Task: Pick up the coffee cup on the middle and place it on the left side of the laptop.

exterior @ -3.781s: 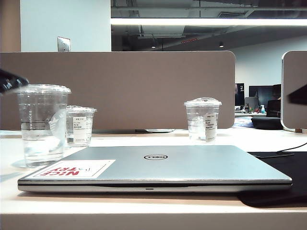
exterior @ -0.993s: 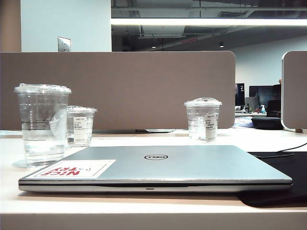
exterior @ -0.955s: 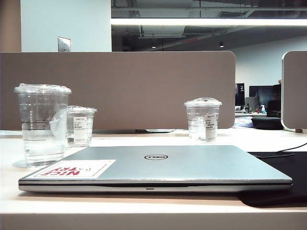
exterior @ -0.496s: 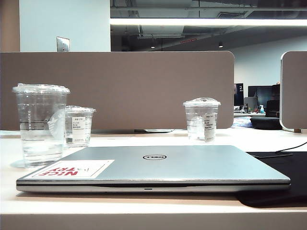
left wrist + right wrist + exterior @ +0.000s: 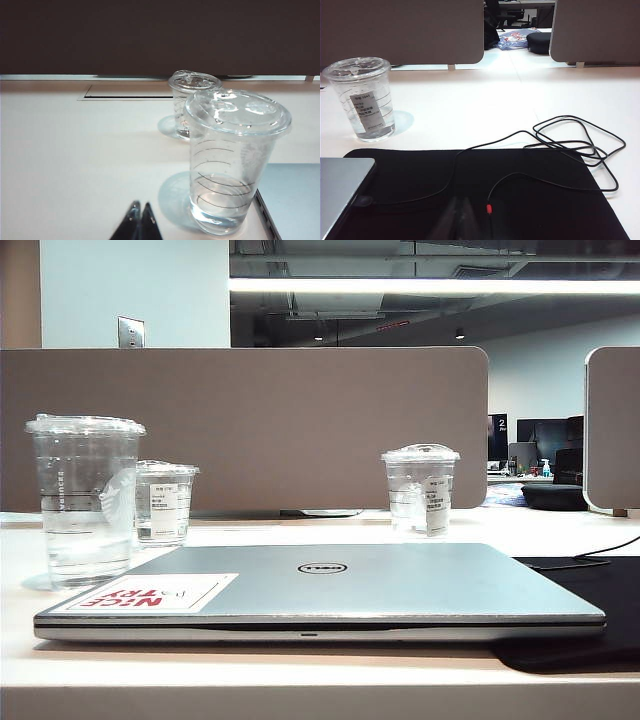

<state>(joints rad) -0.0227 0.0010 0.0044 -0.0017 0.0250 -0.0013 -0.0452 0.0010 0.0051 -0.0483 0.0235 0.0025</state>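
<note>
Standing upright just left of laptop (image 5: 320,590): coffee cup (image 5: 232,160), placement looks finished. My left gripper (image 5: 139,222) pressed together, empty, near cup; right gripper (image 5: 460,220) pressed together over black mat (image 5: 520,200). Next: no regrasp needed.

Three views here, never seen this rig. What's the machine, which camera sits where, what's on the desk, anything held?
It is a two-armed table robot; each arm ends in a two-finger hand. The wide picture comes from a fixed camera low at the desk edge; neither arm shows in it. The other two come from cameras on the wrists.

On the desk: a closed silver laptop, the tall coffee cup at its left, a shorter cup behind that, and another short cup further right. A black mat with a loose cable lies right of the laptop.

The left hand is shut and empty, just short of the tall cup. The right hand hangs over the mat, also shut, holding nothing.
</note>
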